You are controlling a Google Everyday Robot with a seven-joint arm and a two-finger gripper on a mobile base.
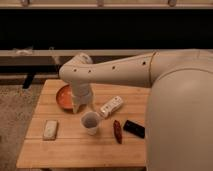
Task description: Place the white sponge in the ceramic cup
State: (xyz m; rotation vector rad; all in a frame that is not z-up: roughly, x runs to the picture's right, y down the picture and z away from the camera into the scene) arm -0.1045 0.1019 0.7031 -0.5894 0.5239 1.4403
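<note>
my claw point(81, 107): spread wide, holding nothing, just behind the ceramic cup point(91, 122) | white sponge point(50, 129): flat on the counter point(75, 150), well apart from it, near left edge

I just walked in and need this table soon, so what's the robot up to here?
The robot's arm reaches over a wooden table. Its gripper points down between the orange bowl and the cup, with its fingers open and holding nothing. The white sponge that is meant to go in the cup lies flat and untouched near the table's left side in the picture. A white remote, a dark red thing and a black thing lie on the cup's other side.
</note>
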